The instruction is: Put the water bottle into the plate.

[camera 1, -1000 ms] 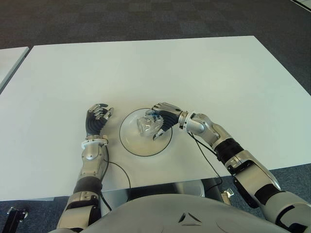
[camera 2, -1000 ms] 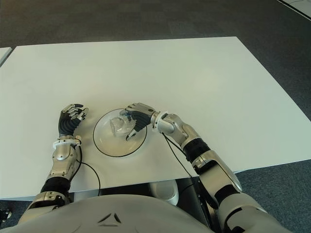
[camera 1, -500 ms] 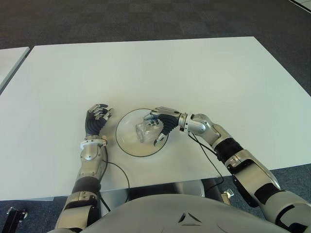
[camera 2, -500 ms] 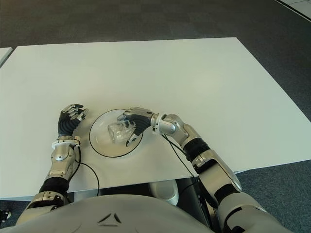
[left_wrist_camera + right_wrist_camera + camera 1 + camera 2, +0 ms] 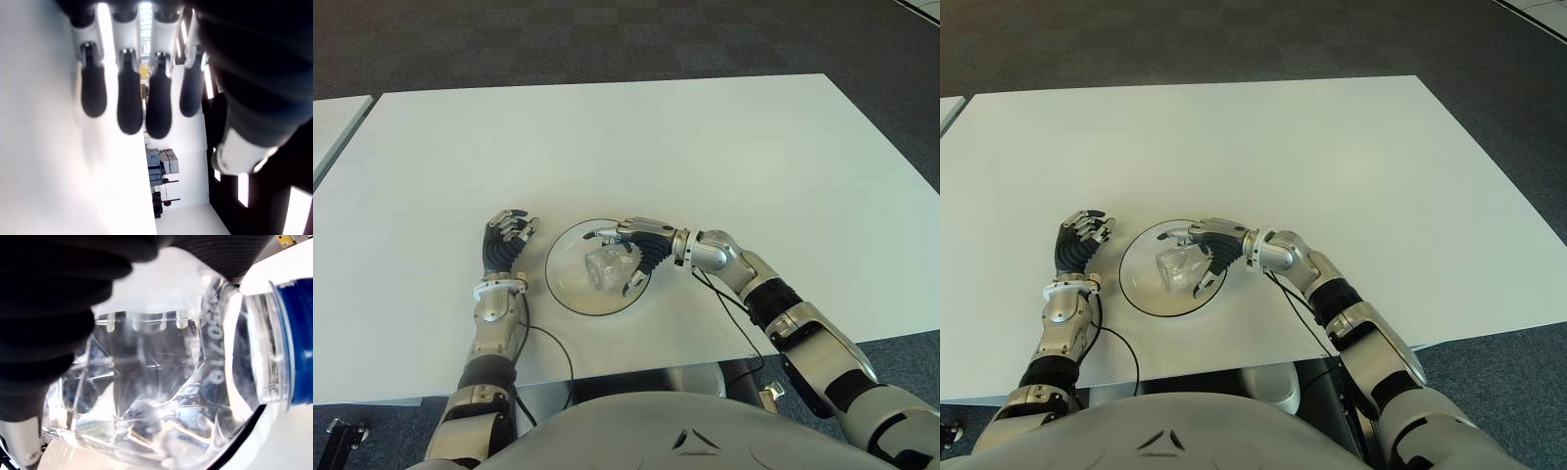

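The right hand [image 5: 636,253] has loosened its fingers since a moment ago, spreading them over the water bottle [image 5: 605,267], which now lies inside the plate [image 5: 564,292]. Placement looks nearly complete. The left hand [image 5: 505,243] shows curled and empty, left of the plate.

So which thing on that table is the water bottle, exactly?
Start at the big white table, then find the round clear plate with a dark rim near the robot's edge, between its two hands. The water bottle lies on its side in that plate under the right hand: crinkled, see-through plastic with a blue cap.
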Controlling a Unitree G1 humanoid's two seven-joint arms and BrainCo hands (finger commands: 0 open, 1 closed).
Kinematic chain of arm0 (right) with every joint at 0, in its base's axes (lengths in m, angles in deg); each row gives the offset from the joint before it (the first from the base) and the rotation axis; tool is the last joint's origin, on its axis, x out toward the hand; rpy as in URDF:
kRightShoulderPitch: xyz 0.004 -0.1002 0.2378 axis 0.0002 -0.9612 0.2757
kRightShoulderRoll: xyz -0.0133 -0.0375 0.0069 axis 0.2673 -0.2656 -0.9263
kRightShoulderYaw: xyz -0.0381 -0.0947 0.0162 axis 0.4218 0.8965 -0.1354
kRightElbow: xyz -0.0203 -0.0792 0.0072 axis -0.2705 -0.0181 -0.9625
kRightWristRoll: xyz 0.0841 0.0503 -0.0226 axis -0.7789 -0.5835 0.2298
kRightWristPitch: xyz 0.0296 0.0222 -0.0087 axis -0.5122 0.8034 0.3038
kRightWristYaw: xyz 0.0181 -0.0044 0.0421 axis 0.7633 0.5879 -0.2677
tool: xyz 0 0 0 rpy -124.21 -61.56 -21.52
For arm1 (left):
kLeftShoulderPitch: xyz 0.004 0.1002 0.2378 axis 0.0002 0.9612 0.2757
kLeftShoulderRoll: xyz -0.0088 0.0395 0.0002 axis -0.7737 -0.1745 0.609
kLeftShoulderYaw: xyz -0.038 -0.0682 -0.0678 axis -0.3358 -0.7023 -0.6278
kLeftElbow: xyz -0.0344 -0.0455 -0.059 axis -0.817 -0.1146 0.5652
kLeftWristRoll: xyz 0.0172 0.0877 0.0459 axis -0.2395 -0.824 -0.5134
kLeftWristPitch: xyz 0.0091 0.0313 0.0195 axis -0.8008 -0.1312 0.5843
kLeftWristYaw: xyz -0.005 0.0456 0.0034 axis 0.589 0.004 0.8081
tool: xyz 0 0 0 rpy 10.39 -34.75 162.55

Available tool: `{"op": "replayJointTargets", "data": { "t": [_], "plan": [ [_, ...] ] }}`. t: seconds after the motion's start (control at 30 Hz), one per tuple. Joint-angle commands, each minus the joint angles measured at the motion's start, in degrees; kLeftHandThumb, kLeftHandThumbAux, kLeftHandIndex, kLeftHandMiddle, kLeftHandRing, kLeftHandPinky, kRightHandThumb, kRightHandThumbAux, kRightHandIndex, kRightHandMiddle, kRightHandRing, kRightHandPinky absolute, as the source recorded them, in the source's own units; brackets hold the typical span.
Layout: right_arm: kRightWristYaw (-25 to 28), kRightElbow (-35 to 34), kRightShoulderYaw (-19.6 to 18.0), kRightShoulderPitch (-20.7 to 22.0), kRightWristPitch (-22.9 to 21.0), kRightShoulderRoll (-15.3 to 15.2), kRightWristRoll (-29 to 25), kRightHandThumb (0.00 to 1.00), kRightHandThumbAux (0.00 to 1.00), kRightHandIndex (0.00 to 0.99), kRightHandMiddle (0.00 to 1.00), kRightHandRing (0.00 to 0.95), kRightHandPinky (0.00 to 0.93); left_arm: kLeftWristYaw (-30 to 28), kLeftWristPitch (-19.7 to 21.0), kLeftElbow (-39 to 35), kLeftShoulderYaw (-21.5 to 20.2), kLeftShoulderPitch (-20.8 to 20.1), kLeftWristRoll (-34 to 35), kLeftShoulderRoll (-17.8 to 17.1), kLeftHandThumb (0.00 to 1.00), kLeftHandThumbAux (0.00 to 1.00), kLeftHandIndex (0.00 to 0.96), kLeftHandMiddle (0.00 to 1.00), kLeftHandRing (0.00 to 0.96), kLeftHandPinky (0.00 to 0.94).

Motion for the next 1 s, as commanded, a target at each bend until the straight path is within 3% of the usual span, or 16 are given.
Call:
{"op": "replayJointTargets", "data": {
  "t": [0.03, 0.4, 0.5, 1.0],
  "plan": [
    [0.11, 1.8, 1.43, -1.01, 0.53, 0.32, 1.66, 0.005, 0.594, 0.0, 0.003, 0.005, 0.007, 0.93, 1.25, 0.8, -0.27, 0.16, -0.28, 0.54, 0.704, 0.717, 0.433, 0.613, 0.591, 0.587],
    [-4.09, 3.41, 1.63, -0.72, 4.9, 0.15, 3.93, 0.0, 0.553, 0.0, 0.0, 0.0, 0.0, 0.38, 0.11, 0.41, -0.04, 0.4, -0.14, 0.57, 0.705, 0.716, 0.434, 0.63, 0.61, 0.597],
    [-6.13, 3.46, 1.47, -0.57, 6.21, -0.05, 5.12, 0.0, 0.533, 0.0, 0.0, 0.0, 0.0, 0.02, 0.34, 0.08, -0.08, 0.46, 0.33, 0.71, 0.705, 0.715, 0.434, 0.62, 0.593, 0.56],
    [-12.16, 3.07, 1.26, -0.84, 7.64, -0.23, 8.41, 0.0, 0.455, 0.0, 0.0, 0.0, 0.0, -0.03, 1.19, -0.79, -0.24, 0.74, 1.35, 1.02, 0.705, 0.714, 0.433, 0.589, 0.554, 0.542]
  ]
}}
